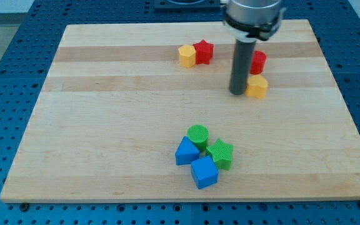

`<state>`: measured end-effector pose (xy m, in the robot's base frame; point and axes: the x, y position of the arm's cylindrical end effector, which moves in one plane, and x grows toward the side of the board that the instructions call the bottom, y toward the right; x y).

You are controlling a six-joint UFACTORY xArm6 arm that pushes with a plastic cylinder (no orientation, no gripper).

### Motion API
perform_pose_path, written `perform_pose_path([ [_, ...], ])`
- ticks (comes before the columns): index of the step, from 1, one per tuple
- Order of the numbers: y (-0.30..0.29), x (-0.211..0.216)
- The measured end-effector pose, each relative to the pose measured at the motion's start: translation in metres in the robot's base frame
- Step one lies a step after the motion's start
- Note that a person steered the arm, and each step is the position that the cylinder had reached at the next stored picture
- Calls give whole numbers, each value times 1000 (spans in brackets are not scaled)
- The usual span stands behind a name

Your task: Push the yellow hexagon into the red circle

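Note:
The red circle [259, 62] lies near the view's top right, its left part hidden behind my rod. A yellow block [257, 86], heart-like as far as I can tell, lies just below it, touching or nearly touching it. My tip [238, 92] rests on the board right against this yellow block's left side. A second yellow block [187, 55], whose exact shape I cannot tell, lies farther left at the top, touching a red star [204, 51].
A cluster sits at the view's bottom centre: a green circle [198, 135], a green star [220, 153], a blue triangle [185, 152] and a blue cube [204, 172]. The wooden board [105, 125] ends well to the right of the red circle.

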<state>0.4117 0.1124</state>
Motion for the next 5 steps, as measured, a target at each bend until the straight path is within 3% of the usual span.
perform_pose_path([
  [2, 47, 0],
  [3, -8, 0],
  [5, -201, -60],
])
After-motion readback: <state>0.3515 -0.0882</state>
